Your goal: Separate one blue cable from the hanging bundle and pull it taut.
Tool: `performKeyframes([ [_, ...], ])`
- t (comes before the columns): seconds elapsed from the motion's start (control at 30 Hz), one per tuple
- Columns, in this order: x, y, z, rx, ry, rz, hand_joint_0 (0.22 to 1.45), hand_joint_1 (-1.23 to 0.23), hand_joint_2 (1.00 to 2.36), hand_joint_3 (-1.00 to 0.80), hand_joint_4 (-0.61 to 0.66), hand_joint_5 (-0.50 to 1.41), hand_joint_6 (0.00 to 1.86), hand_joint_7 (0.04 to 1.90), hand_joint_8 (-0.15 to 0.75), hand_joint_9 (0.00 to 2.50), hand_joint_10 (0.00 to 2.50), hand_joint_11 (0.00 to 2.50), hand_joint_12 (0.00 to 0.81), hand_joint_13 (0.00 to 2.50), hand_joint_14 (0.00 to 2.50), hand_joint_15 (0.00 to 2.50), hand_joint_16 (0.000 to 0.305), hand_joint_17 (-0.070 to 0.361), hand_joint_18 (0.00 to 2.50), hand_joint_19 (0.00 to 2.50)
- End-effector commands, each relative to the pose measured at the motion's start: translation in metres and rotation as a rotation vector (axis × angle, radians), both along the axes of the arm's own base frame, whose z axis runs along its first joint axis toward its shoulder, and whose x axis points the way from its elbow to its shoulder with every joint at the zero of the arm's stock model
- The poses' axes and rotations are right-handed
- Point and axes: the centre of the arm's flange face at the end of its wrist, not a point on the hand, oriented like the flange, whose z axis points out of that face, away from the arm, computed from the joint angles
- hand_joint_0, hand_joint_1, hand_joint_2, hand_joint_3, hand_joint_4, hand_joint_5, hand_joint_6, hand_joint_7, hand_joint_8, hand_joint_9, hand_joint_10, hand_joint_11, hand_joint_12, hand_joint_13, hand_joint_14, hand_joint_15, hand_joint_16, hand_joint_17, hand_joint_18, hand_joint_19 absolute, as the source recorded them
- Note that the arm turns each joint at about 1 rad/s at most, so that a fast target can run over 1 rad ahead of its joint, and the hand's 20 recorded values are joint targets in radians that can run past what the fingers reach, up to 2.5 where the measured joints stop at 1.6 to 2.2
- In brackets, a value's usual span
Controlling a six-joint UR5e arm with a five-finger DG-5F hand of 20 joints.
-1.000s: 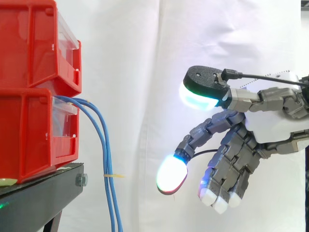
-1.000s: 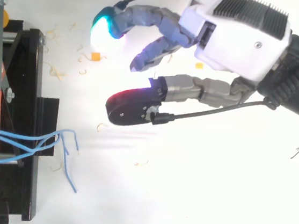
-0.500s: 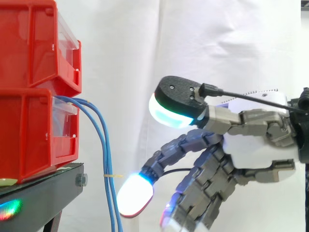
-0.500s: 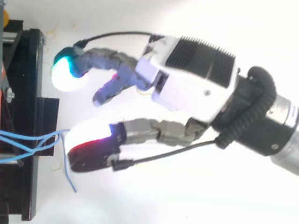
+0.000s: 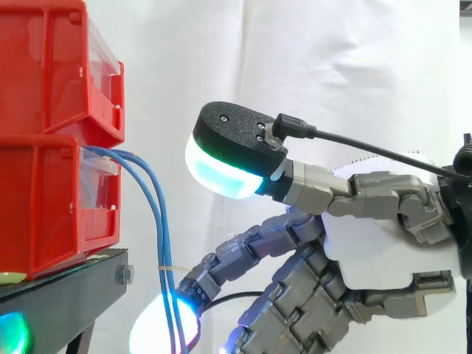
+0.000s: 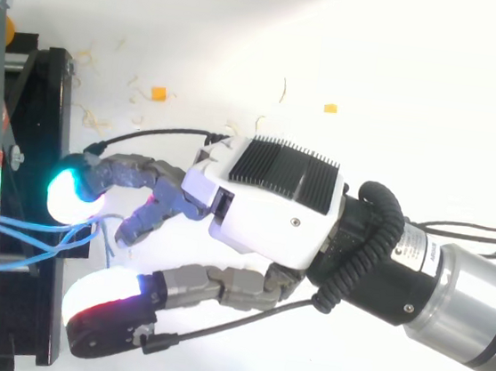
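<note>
**Item: hand at the hanging blue cables, fingers not closed**

- Blue cables (image 5: 161, 236) (image 6: 70, 239): coming out of the clear front of the lower red bin (image 5: 44, 199), arching over and hanging down just past the edge of the black stand (image 5: 66, 295). They are running close together and slack. A thin yellow tie (image 5: 168, 268) is sticking out from them partway down. From above, the strands are crossing the stand and fanning out at their free ends.
- Upper red bin (image 5: 44, 66): sitting stacked on the lower one, at the left edge of the side view.
- Hand (image 5: 369, 243) (image 6: 272, 206): reaching in from the right, palm turned toward the bins. Its fingers are standing spread and released, grasping nothing.
- Leading fingertip (image 5: 147, 335) (image 6: 67, 196): glowing cyan-white, stretching low toward the stand. In the side view the cables are passing in front of it (contact cannot be told from either view).
- Thumb pad (image 5: 221, 166) (image 6: 101, 299): glowing white and cyan, riding high and well apart from the fingertip. From above, the cable ends are lying between the two pads.
- Remaining fingers: bending downward under the palm, clear of the cables.
- White curtain (image 5: 221, 59): hanging behind everything.
- Orange scraps (image 6: 159, 94): lying on the white floor, well away from the cables.
</note>
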Motion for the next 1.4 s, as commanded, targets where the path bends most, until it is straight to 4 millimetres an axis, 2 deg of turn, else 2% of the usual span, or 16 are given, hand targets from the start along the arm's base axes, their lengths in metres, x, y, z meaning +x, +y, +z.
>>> performKeyframes([
  [0.0,-0.003,0.008,0.000,0.037,0.007,0.003,0.31,-0.26,1.00,-0.50,0.18,-0.19,0.50,0.64,0.333,0.93,0.01,0.39,0.391,0.85,0.01,0.48,0.051,0.116,0.83,0.31],
  [0.5,-0.006,0.014,0.007,0.080,0.039,0.004,0.32,-0.28,1.00,-0.50,0.19,-0.19,0.50,0.66,0.331,0.94,0.01,0.39,0.389,0.85,0.01,0.49,0.052,0.117,0.83,0.34],
  [0.8,-0.011,0.015,0.025,0.148,0.110,0.015,0.33,-0.28,1.00,-0.50,0.23,-0.15,0.50,0.73,0.332,1.00,0.01,0.46,0.388,0.89,0.01,0.52,0.052,0.116,0.85,0.39],
  [1.07,-0.025,0.016,0.022,0.283,0.210,0.034,0.34,-0.26,1.00,-0.50,0.27,-0.12,0.50,0.80,0.327,1.04,0.01,0.48,0.384,0.92,0.02,0.53,0.051,0.115,0.88,0.41],
  [1.37,-0.026,0.013,0.021,0.311,0.210,0.025,0.35,-0.27,1.00,-0.50,0.27,-0.12,0.50,0.81,0.326,1.06,0.01,0.51,0.379,0.93,0.02,0.53,0.051,0.114,0.89,0.42],
])
